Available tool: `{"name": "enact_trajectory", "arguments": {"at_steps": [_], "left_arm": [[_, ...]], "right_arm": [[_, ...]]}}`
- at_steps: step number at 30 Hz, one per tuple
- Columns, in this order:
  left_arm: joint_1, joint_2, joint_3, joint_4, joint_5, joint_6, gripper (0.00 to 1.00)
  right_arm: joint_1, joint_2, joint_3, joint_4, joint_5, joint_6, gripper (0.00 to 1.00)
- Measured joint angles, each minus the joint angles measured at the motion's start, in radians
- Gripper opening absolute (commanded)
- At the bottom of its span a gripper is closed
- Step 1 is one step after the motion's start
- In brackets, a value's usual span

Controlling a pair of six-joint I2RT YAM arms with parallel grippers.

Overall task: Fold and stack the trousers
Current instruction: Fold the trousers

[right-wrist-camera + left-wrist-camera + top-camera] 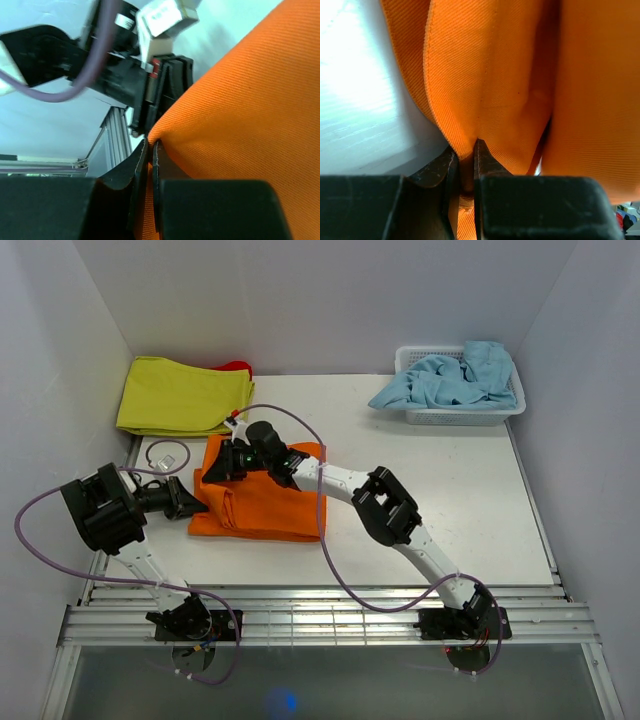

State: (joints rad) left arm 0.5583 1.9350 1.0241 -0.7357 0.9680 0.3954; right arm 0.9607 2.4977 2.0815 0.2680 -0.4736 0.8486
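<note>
left tool (465, 148) grips the trousers (495, 75), tips buried in fabric.

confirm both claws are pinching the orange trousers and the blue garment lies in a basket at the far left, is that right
One slip: the basket with the blue garment is at the far right, not the left, as the top view shows. The left claw and right claw do each pinch the trousers.

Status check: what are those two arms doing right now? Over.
Left gripper shut on trousers edge. Right gripper shut on far corner. Trousers folded on table. Nothing in the way.
</note>
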Motion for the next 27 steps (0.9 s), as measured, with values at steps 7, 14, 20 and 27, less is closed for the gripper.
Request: {"name": "enact_trajectory", "arguments": {"at_steps": [7,14,20,27], "left_arm": [[-0.006,0.004,-0.002,0.001,0.009,-0.002,0.18],[0.026,-0.047,-0.024,0.021,0.027,-0.091,0.71],[0.125,-0.163,-0.027,0.086,-0.072,-0.113,0.8],[0.171,-0.222,0.023,0.063,-0.088,-0.1,0.71]], "right_arm": [[0.038,0.095,0.018,0.013,0.061,0.018,0.08],[0.041,0.108,0.019,0.055,0.073,0.03,0.16],[0.05,0.106,0.016,0.09,0.043,0.031,0.57],[0.061,-0.029,-0.112,0.063,-0.017,-0.051,0.64]]}}
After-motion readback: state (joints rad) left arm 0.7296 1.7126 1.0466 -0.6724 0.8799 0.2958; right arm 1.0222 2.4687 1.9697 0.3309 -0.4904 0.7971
